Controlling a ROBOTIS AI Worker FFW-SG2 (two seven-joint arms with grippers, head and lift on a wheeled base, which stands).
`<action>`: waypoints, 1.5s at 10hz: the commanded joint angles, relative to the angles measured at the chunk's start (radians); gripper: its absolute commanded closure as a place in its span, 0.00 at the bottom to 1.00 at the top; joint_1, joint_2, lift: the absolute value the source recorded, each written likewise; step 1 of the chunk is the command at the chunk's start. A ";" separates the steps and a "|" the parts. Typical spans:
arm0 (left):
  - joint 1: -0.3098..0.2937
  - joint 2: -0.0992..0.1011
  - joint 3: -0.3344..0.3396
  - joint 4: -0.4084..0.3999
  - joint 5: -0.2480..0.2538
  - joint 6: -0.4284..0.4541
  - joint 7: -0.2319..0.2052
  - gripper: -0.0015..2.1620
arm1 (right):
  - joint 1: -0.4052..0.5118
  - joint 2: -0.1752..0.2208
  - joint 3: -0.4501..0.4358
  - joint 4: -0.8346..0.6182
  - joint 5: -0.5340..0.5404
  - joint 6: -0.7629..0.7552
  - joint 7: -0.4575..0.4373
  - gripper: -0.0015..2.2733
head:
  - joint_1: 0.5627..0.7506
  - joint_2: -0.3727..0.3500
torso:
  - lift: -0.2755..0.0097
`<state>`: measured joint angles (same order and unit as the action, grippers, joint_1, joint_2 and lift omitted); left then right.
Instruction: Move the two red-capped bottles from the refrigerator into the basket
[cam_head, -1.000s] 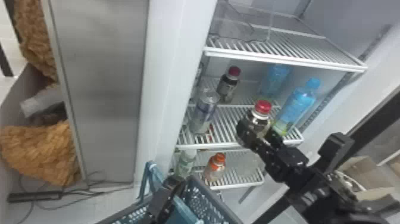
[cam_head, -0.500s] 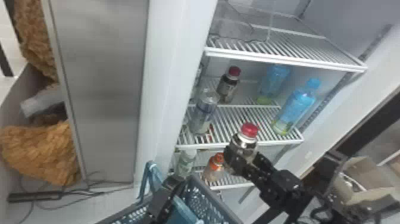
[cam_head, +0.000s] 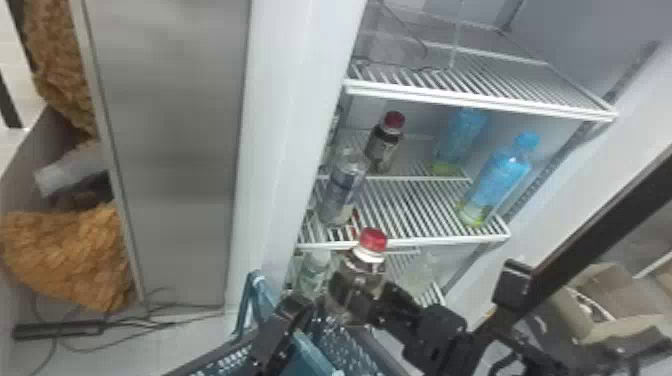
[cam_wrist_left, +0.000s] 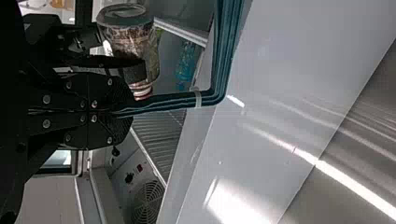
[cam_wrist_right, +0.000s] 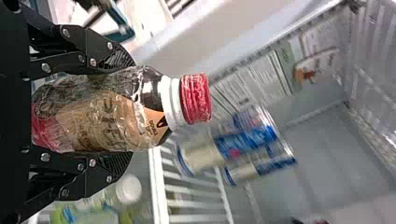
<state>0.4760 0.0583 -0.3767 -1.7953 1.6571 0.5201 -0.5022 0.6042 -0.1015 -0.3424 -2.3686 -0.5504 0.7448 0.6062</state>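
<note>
Right claw (cam_wrist_right: 122, 111): squeezing one bottle (cam_head: 371, 262), lower middle, likely for the basket (cam_head: 350, 345).
Left claw (cam_wrist_left: 125, 112): pinching the handle (cam_wrist_left: 170, 101), bottom middle, maybe stopping tips.
Other bottle (cam_head: 384, 145): standing on the shelf (cam_head: 410, 210), upper middle.

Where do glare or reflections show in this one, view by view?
Left wrist view: a bright patch low on the white panel, and a hard streak running across it onto the metal panel; right wrist view: small highlights on the wrap of the held red-capped bottle; head view: only a soft, dull sheen on the grey panel.
</note>
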 joint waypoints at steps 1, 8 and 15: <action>0.000 0.000 0.000 0.000 0.000 0.000 0.001 0.56 | -0.010 -0.018 0.025 0.006 -0.016 0.063 0.014 0.56 | 0.70 0.03 | 0.97; 0.000 0.000 0.002 0.000 -0.002 0.003 0.002 0.56 | -0.030 -0.035 0.015 0.036 -0.056 0.158 0.053 0.03 | 0.70 0.03 | 0.97; 0.003 0.000 0.002 0.000 0.002 -0.002 0.001 0.56 | 0.004 0.020 -0.184 -0.077 0.008 -0.018 0.033 0.05 | 0.70 0.03 | 0.97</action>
<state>0.4785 0.0583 -0.3749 -1.7954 1.6592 0.5177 -0.5015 0.6052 -0.0878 -0.5106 -2.4337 -0.5490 0.7381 0.6394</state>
